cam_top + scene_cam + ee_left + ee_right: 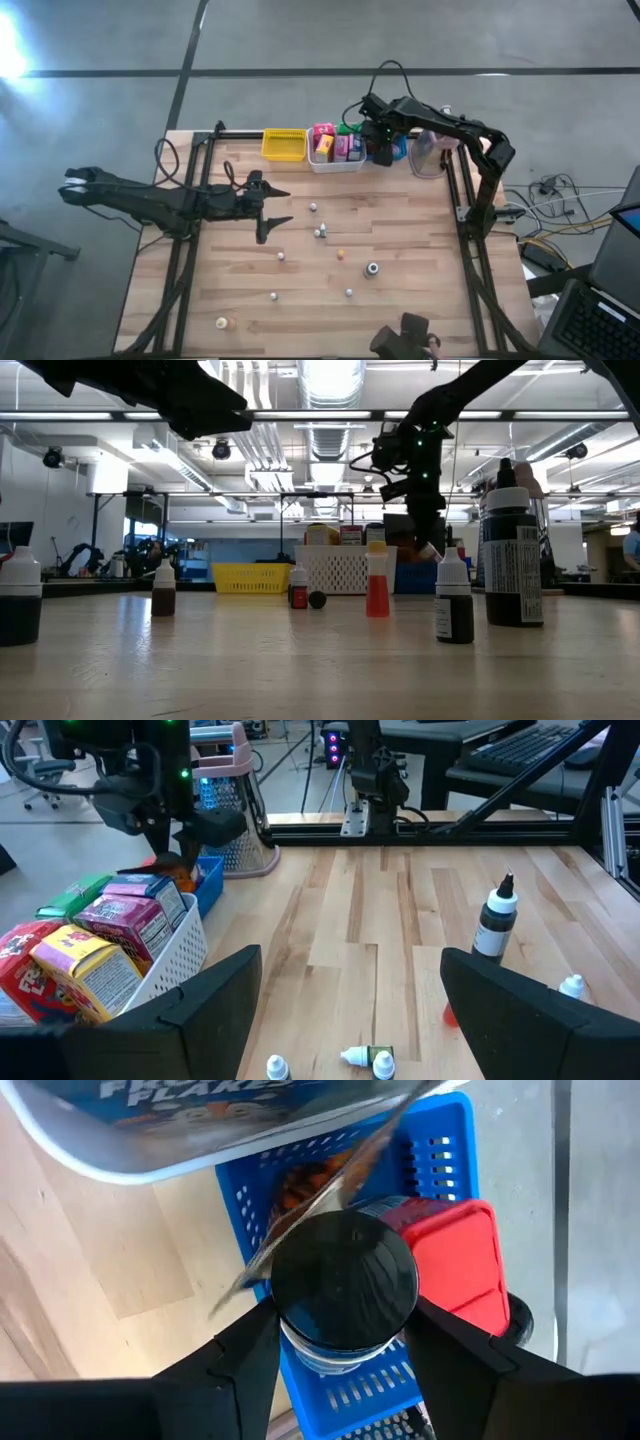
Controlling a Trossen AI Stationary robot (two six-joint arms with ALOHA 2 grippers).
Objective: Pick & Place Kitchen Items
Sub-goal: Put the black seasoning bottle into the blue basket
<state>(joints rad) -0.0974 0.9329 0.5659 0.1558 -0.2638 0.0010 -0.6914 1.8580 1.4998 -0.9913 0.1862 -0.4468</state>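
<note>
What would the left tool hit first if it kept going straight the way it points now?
Probably nothing soon: the open left tool faces bare table, passing between the white basket and a dark dropper bottle. Farther on stands the table's edge rail; depth is unclear.

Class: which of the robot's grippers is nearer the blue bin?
Right. The right gripper is over the blue bin, closed around a dark-lidded jar. The left gripper hangs open over the table's middle, well away.
</note>
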